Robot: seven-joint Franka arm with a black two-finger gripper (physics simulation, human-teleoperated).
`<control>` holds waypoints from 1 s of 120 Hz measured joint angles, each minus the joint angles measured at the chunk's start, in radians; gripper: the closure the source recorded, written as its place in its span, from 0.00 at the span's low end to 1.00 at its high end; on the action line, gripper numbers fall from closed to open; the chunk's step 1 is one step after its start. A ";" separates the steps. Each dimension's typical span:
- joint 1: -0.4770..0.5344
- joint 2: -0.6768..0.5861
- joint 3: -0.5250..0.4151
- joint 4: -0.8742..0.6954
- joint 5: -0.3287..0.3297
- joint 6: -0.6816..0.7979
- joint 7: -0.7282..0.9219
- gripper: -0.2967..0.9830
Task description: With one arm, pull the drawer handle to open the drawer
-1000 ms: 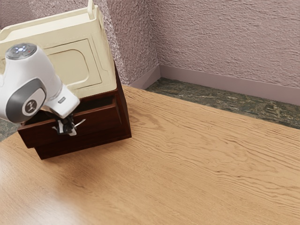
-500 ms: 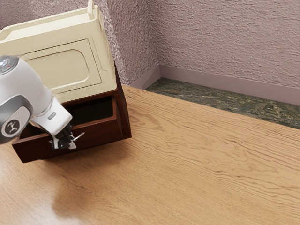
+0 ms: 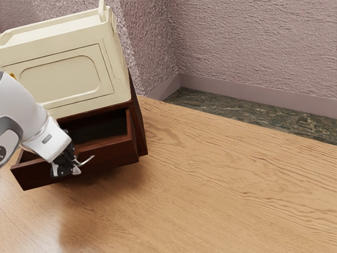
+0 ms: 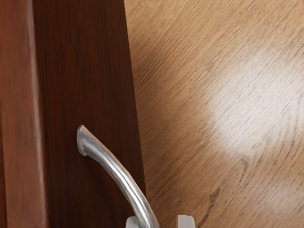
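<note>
Exterior high, wrist close; both downward (drawer [image 3: 111, 155] shared).

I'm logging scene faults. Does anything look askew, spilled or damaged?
Nothing stands out: the drawer is open but looks undamaged, its metal handle looks intact, and the cream box rests on the cabinet.

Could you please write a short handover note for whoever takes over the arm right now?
Pincer: at the drawer front, open, with the handle between its fingers; a gap shows on one side.
Drawer: out of its dark wooden cabinet, with its inside partly visible. A cream box sits on top.
Done: drawer open; full travel can't be judged.
Left: perhaps a little more pull if wanted, then back the pincer off the handle.
</note>
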 joint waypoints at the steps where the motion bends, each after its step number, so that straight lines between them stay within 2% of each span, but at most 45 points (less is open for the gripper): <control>1: 0.000 -0.001 0.000 0.000 0.000 0.000 0.000 0.85; 40: 0.002 -0.012 -0.007 -0.005 -0.012 -0.020 -0.001 0.84; 93: 0.005 -0.014 -0.022 0.001 -0.046 -0.062 0.007 0.74; 120: 0.017 -0.060 -0.039 0.012 -0.053 -0.093 0.013 0.71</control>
